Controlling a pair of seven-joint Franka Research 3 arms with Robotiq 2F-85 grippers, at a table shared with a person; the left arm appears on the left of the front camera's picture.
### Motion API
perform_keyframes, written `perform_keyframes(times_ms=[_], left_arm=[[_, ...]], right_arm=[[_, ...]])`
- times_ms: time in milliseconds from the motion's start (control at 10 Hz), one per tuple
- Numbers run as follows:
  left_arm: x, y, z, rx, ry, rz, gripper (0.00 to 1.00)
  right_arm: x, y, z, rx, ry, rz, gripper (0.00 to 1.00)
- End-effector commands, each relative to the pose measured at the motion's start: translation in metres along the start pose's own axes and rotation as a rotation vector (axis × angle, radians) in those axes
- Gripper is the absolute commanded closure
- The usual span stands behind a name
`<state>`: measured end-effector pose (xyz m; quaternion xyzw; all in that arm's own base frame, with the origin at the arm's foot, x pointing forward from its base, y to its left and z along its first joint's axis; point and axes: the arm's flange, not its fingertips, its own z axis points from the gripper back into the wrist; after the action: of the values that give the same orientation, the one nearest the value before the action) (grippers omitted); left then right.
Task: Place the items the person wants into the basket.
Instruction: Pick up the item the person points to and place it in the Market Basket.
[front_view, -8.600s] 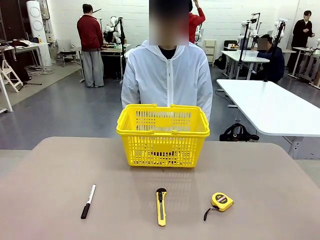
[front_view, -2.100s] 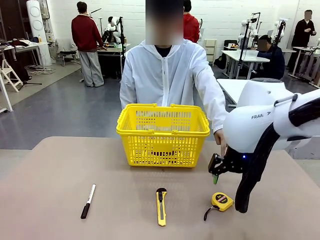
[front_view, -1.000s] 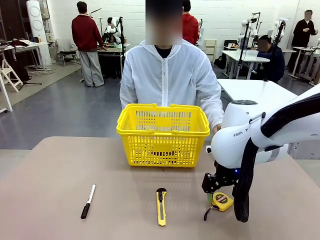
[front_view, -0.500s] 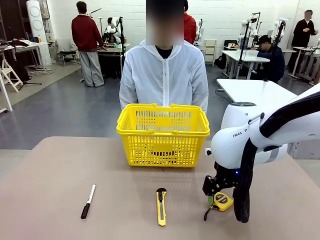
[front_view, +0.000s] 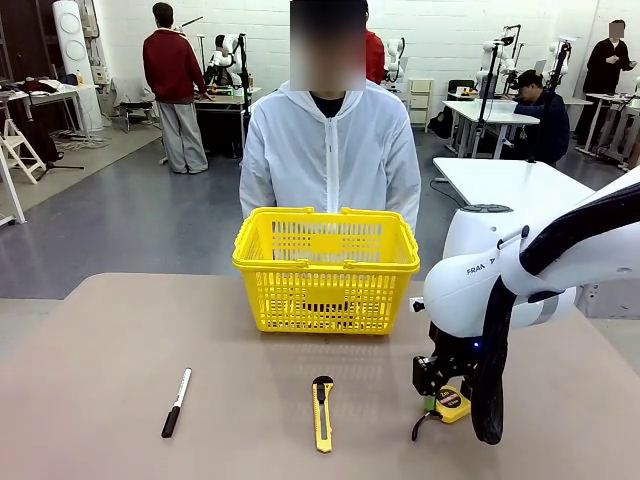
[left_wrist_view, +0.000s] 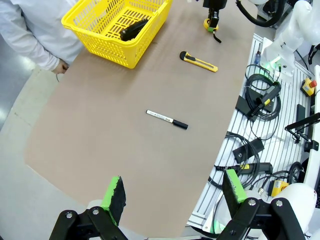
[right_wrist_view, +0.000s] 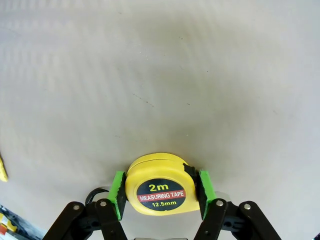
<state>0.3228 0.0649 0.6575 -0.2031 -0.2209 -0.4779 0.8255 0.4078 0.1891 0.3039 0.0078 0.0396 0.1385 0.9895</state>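
One item gripped: right gripper (right_wrist_view: 160, 192) clamps the tape measure (right_wrist_view: 161, 186) at lower right of the table (front_view: 120, 360), basket (front_view: 326, 268) awaiting both (pen (front_view: 176, 402) lower left untouched), left gripper (left_wrist_view: 174, 192) wide open.

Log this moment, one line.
right gripper: shut on tape measure, on table | left gripper: open, high above table | basket: holds dark item

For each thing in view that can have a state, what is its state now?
Right hand: shut on the tape measure, which lies on the table.
Left hand: open, holding nothing.
Basket: upright, one dark item inside.
Marker: lying flat, capped.
Utility knife: lying flat.
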Motion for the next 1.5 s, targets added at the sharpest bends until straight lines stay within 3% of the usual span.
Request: perform_keyframes(times_ms=[0, 200, 300, 400, 600, 900, 1200, 1400], left_arm=[[-0.001, 0.001, 0.002, -0.012, -0.013, -0.020, 0.00], [-0.001, 0.001, 0.002, -0.012, -0.013, -0.020, 0.00], [-0.001, 0.001, 0.002, -0.012, -0.013, -0.020, 0.00], [-0.001, 0.001, 0.002, -0.012, -0.013, -0.020, 0.00], [-0.001, 0.001, 0.002, -0.012, -0.013, -0.020, 0.00], [-0.001, 0.001, 0.002, -0.012, -0.013, -0.020, 0.00], [-0.001, 0.001, 0.002, -0.012, -0.013, -0.020, 0.00], [-0.001, 0.001, 0.002, -0.012, -0.013, -0.020, 0.00]], right_arm=[[0.004, -0.001, -0.002, 0.000, 0.035, 0.028, 1.00], [0.002, 0.000, 0.003, -0.007, 0.024, 0.016, 1.00], [-0.003, 0.001, 0.014, 0.004, 0.017, -0.024, 0.94], [-0.013, 0.002, 0.040, 0.021, 0.002, -0.070, 0.47], [-0.024, 0.002, 0.099, 0.026, -0.062, -0.125, 0.47], [-0.031, 0.010, 0.169, 0.027, -0.079, -0.178, 0.47], [-0.045, 0.043, 0.230, -0.020, -0.112, -0.222, 0.47], [-0.029, 0.073, 0.278, -0.037, -0.164, -0.211, 0.47]])
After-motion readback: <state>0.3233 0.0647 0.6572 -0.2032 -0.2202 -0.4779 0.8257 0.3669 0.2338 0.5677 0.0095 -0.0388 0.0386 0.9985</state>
